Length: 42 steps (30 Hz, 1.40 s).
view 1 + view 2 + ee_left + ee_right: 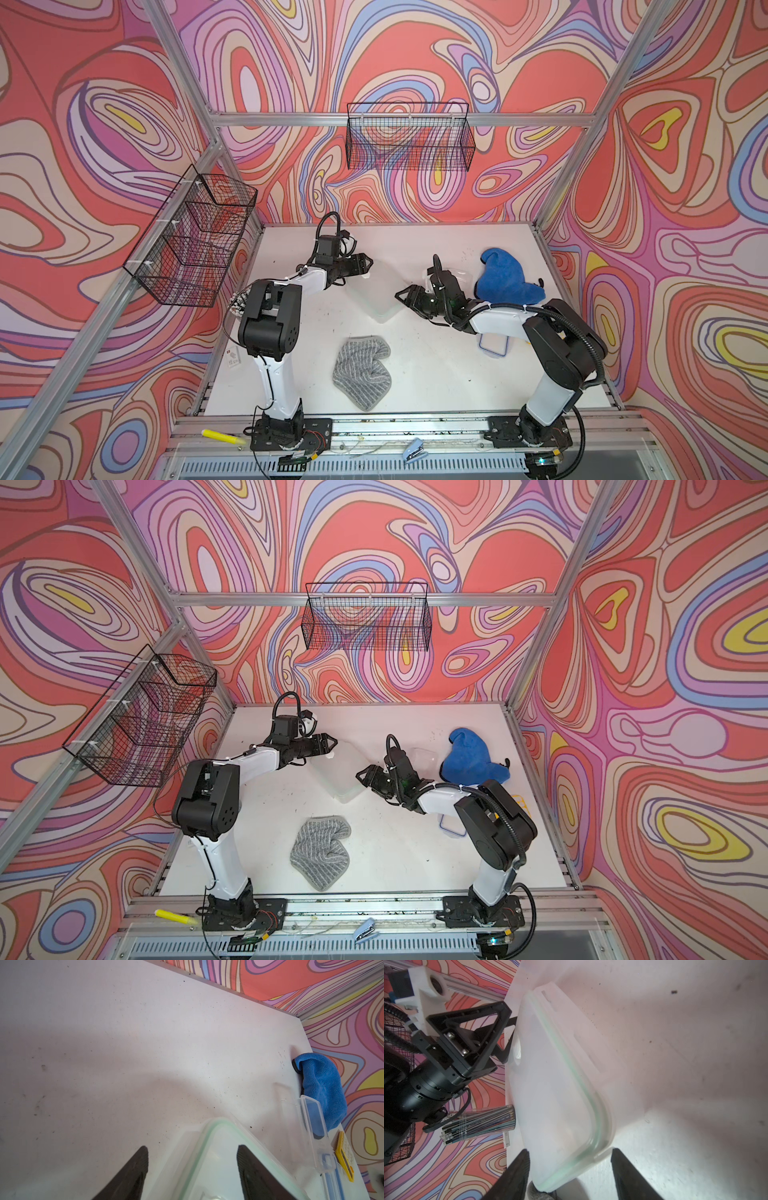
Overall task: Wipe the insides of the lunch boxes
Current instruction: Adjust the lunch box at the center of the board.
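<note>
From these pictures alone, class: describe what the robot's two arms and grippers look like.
The left arm and right arm have white links between bulky black joint housings. A ribbed black hose runs along the right arm; thin black cables loop at the left wrist. The left gripper and right gripper are black, with hollow triangular fingers tapering to points.

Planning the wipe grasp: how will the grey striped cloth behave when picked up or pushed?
The grey striped cloth lies crumpled in soft folds, so probably floppy: a pinch should lift one edge, the rest draping. Likely light, being thin fabric. Pushed, it would probably bunch rather than slide or roll.
</note>
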Available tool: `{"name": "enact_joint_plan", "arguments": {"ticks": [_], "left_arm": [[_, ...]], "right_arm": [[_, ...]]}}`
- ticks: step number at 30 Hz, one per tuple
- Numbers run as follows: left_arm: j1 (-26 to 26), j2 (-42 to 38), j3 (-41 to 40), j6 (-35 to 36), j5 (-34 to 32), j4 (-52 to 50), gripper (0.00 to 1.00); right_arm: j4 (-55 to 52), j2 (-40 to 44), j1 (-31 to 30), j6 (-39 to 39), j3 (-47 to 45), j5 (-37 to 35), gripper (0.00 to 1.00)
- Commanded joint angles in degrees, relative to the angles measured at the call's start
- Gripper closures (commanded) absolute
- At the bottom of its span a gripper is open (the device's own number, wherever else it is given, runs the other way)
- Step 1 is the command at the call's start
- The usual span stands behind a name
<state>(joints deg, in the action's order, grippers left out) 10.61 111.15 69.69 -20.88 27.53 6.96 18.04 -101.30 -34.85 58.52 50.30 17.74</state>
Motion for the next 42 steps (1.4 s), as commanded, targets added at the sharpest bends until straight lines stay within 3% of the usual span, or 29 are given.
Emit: {"name": "enact_joint_plan", "arguments": {"ticks": [1,8,25,32,42], "left_arm": [[0.18,-0.45,-1.8,0.85,0.68,0.05,0.34],[0.17,-3.37,-5.59,1.21,2.09,0.35,0.44],[-0.15,-16.89,-20.87,-5.17,-5.22,1.7,0.44],[-0.28,-21.33,-24.8,-10.96,-9.98,-0.09,0.4],[-1.82,-29.2,-25.89,-13.74,-19.34,-7.86,0.27]], "right_arm": [[2.96,-3.0,-0.31,1.25,1.34,-0.25,0.37],[0.74,-6.48,-0.22,-1.92,5.47,-1.94,0.39],[-3.94,-14.24,-0.22,-3.73,17.48,-0.44,0.45],[-3.21,-20.51,-0.22,-1.64,24.98,1.59,0.44],[1.81,-20.82,1.18,2.27,22.3,0.48,0.33]]}}
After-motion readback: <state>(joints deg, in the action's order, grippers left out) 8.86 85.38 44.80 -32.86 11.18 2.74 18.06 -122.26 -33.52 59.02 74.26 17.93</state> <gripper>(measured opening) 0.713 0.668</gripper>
